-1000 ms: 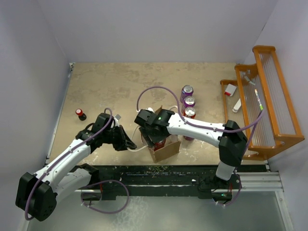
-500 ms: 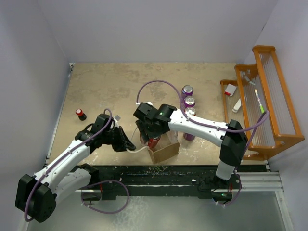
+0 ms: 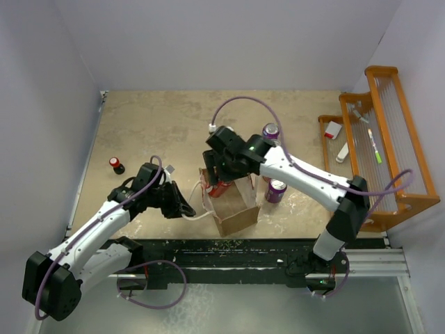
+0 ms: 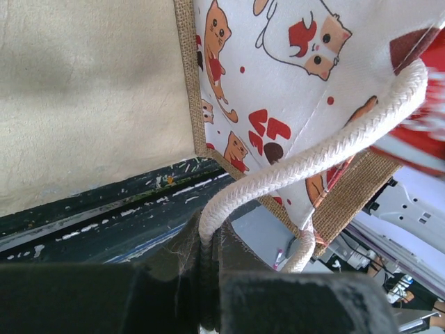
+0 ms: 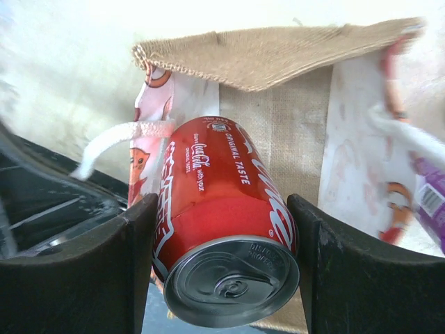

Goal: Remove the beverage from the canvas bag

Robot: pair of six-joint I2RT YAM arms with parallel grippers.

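The canvas bag (image 3: 236,209) stands near the table's front edge, tan outside with a cat-print lining (image 4: 278,69). My left gripper (image 3: 182,207) is shut on the bag's white rope handle (image 4: 306,156) at the bag's left side. My right gripper (image 3: 219,184) is shut on a red Coca-Cola can (image 5: 222,223), the beverage. It holds the can tilted at the bag's far-left rim, and the can shows red in the top view (image 3: 221,188). The bag's burlap wall (image 5: 278,62) is just behind the can. The can appears blurred in the left wrist view (image 4: 417,132).
Purple cans stand right of the bag (image 3: 276,189) and farther back (image 3: 270,131); one shows in the right wrist view (image 5: 431,209). A small red-capped bottle (image 3: 116,165) sits at the left. An orange rack (image 3: 389,146) with small items stands at the right edge.
My right gripper has lifted the red can up from inside the bag and moved it toward the far side. My left gripper has kept hold of the rope handle.
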